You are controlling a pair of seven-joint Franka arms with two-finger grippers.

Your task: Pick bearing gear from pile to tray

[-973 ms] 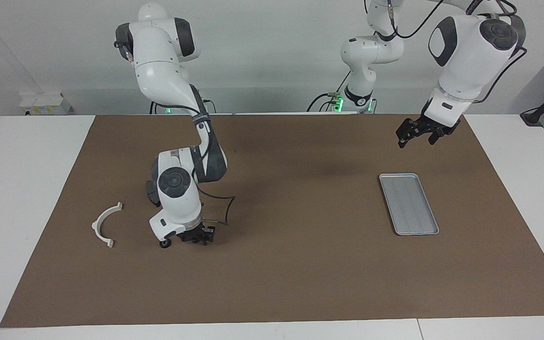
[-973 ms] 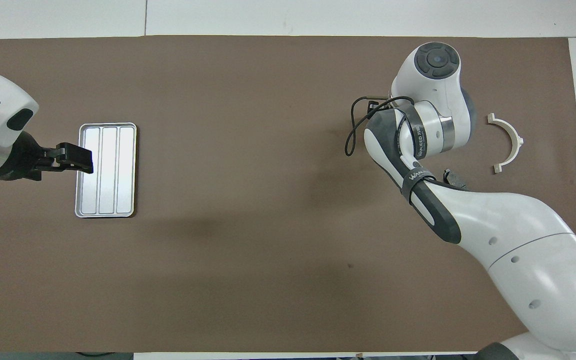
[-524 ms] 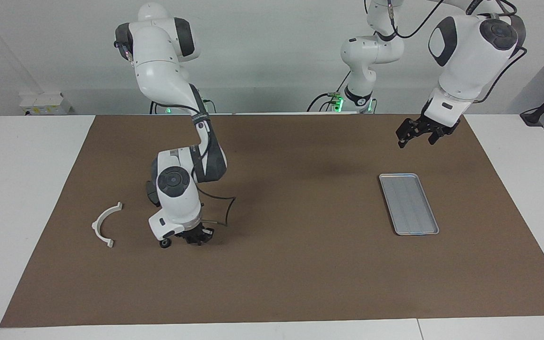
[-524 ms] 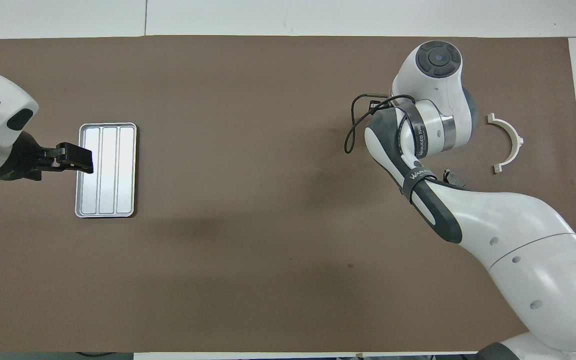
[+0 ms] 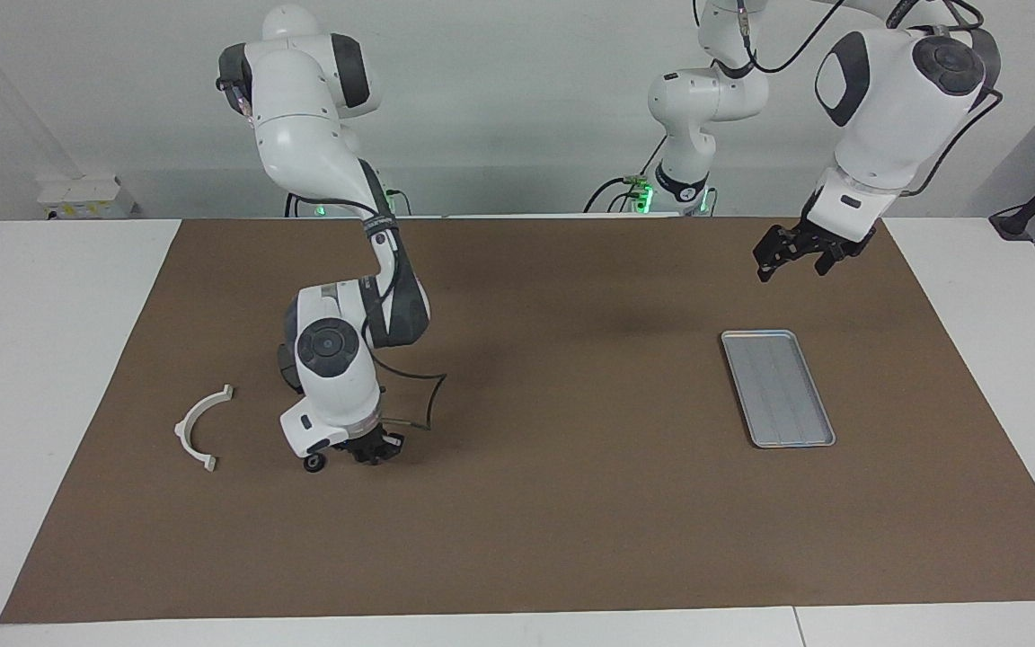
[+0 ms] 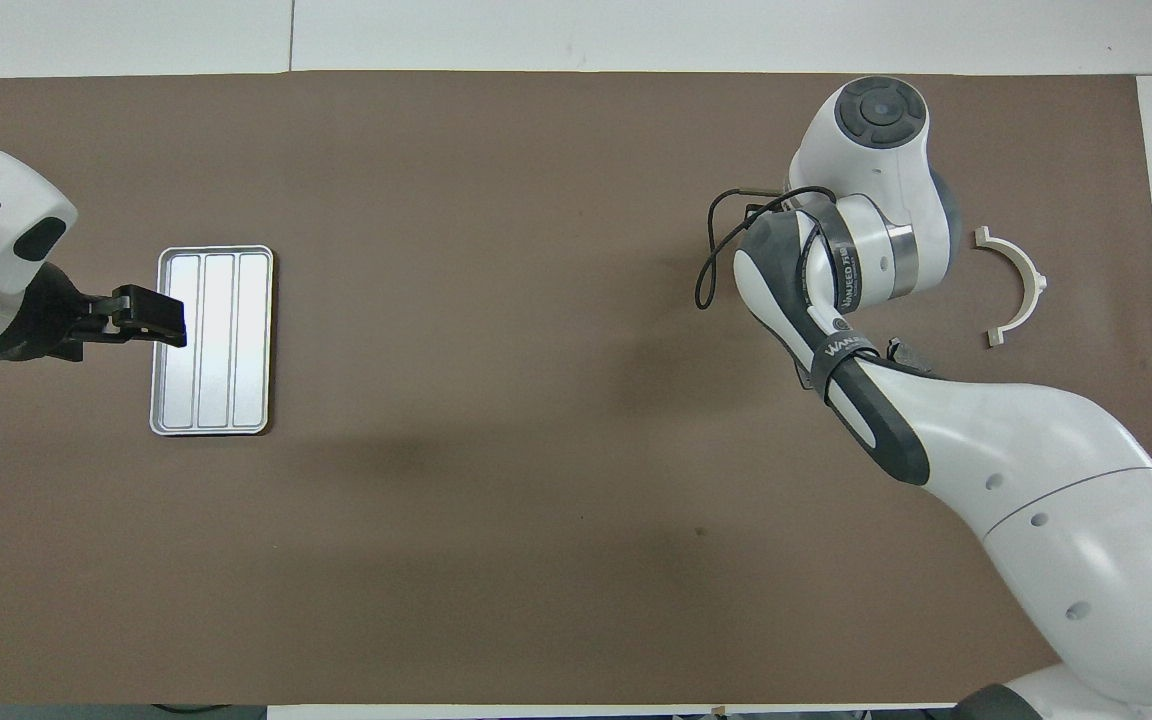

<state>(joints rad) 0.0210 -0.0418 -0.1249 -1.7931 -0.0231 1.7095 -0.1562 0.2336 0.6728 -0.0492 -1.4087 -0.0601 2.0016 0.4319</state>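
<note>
1. The bearing gear cannot be picked out with certainty; only a small black round piece point(image 5: 312, 464) is seen on the table point(image 5: 517, 539), just beside the right gripper point(image 5: 374, 452) and toward the right arm's end.
2. The right gripper is set low over the table at that spot, judged to be at the pile so that a small part can be taken. Whether its fingers are clenched on anything cannot be told, since they are masked by the wrist in the facing view and by the arm in the overhead view.
3. A dark piece point(image 6: 904, 352) of the pile is glimpsed beside the right forearm in the overhead view; its kind cannot be told.
4. A white arc bracket point(image 5: 201, 426) is seen lying flat near the gripper, closer to the table's end, apart from it and untouched.
5. The tray point(image 5: 777, 387) is seen well apart, toward the left arm's end; nothing is seen in it, so no delivery is judged made.
6. The left gripper point(image 5: 789, 254) is held raised near the tray's nearer-to-robots end, waiting; its fingers are spread and nothing is gripped.
</note>
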